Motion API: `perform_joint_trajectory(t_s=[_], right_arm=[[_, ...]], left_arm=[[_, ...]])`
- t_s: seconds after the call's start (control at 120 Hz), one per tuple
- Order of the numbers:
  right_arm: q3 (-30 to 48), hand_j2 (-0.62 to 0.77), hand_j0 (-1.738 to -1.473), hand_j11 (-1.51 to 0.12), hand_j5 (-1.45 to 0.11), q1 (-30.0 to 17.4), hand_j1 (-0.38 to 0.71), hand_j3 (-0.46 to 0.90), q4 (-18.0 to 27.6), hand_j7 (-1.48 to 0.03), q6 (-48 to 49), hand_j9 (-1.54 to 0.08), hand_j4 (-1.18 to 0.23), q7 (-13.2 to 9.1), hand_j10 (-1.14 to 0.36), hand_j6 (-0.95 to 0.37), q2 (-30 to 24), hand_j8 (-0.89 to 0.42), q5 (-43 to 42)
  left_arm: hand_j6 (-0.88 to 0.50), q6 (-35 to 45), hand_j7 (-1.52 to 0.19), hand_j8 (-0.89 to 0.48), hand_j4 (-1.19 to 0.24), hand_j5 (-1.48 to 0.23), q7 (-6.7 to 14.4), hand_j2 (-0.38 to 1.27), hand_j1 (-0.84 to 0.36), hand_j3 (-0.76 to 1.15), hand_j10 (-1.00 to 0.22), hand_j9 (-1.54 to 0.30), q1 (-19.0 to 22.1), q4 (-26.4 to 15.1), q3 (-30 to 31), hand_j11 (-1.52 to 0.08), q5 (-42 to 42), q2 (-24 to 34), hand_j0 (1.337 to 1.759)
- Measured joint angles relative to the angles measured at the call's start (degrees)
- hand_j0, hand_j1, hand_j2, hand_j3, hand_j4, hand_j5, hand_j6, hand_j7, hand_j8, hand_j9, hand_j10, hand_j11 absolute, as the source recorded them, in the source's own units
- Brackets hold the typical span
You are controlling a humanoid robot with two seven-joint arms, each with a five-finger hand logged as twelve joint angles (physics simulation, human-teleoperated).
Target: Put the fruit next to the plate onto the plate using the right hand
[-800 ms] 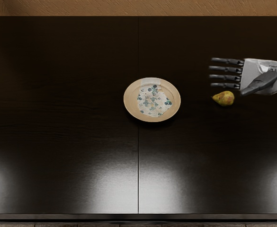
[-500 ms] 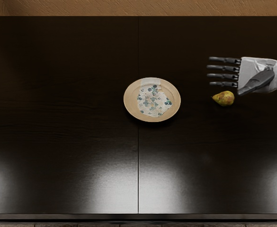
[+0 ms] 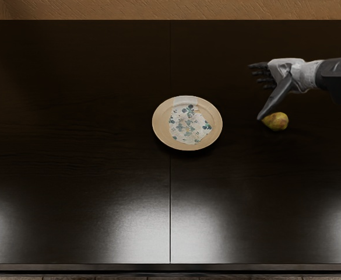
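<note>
One pear [image 3: 275,121] is lying on the tabletop [image 3: 77,175] apart from the plate [image 3: 158,122], while the right hand [image 3: 280,74], open and holding nothing, is hovering just behind it in the reaching step, so the next move is probably calling for lowering and closing around the pear.

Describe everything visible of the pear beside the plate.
The pear is small, yellow-green with a brownish tinge, lying on its side on the dark table, narrow end toward the plate, apart from it on its right. The open right robot hand hovers behind it, thumb tip beside the narrow end; whether they touch cannot be told. It is not grasped.
</note>
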Motion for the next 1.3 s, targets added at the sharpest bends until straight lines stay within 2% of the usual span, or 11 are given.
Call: perform_joint_trajectory(t_s=[0.167,0.308,0.492,0.642,0.792,0.992,1.3], right_arm=[[-16.67,0.00,-1.658,0.00,0.00,7.08,-0.35,0.00,-0.16,0.00,-11.70,0.00,0.00,0.00,0.00,0.00,1.26,0.00,-3.42],[-30.67,0.00,-1.658,0.00,0.00,12.70,-0.35,0.00,-0.14,0.00,-15.83,0.00,0.00,0.00,0.00,0.00,1.96,0.00,-4.09],[-41.21,0.00,-1.658,0.00,0.00,15.34,-0.35,0.00,-0.30,0.00,-17.77,0.00,0.00,0.00,0.00,0.00,2.23,0.00,-4.54],[-46.19,0.00,-1.658,0.00,0.00,16.13,-0.35,0.00,-0.41,0.00,-23.12,0.00,0.00,0.00,0.00,-0.01,3.69,0.00,-5.14],[-47.99,-0.01,-1.658,-0.09,-0.09,15.59,-0.27,0.00,-1.39,-0.09,-28.07,-0.09,-0.07,0.00,-0.07,-0.07,5.19,-0.07,-6.61],[-48.71,-0.03,-1.658,-0.22,-0.22,14.53,-0.15,0.00,-3.66,-0.22,-30.04,-0.22,-0.17,0.00,-0.17,-0.18,7.67,-0.17,-7.05],[-48.96,-0.05,-1.658,-0.33,-0.33,12.98,-0.04,0.00,-6.39,-0.33,-30.74,-0.33,-0.26,0.00,-0.26,-0.26,10.98,-0.26,-7.12]], left_arm=[[-0.01,0.02,-0.02,-0.01,-0.01,-0.02,0.01,0.00,0.33,0.00,-0.01,-0.02,0.02,0.01,-0.01,-0.02,-0.04,0.00,1.658],[-0.01,0.02,-0.02,-0.01,-0.01,-0.02,0.01,0.00,0.33,0.00,-0.01,-0.02,0.04,0.01,0.06,-0.02,-0.04,0.00,1.658],[-0.01,0.02,-0.02,-0.01,-0.01,-0.02,0.01,0.00,0.33,0.00,-0.01,-0.02,0.01,0.01,0.08,-0.02,-0.05,0.00,1.658],[-0.01,0.00,-0.02,-0.01,-0.01,-0.02,0.01,0.00,0.33,0.00,-0.01,-0.02,0.01,0.01,0.09,-0.02,-0.05,0.00,1.658],[-0.01,0.01,-0.02,-0.01,-0.01,-0.02,0.01,0.00,0.33,0.00,-0.01,-0.02,0.00,0.01,0.03,-0.02,-0.05,0.00,1.658],[-0.01,-0.01,-0.02,-0.01,-0.01,-0.02,0.01,0.00,0.33,0.00,-0.01,-0.02,0.01,-0.01,-0.06,-0.02,-0.05,0.00,1.658],[-0.01,0.00,-0.02,-0.01,-0.01,-0.02,0.00,0.00,0.33,0.00,-0.01,-0.02,0.00,0.00,-0.10,-0.02,-0.05,0.00,1.658]])
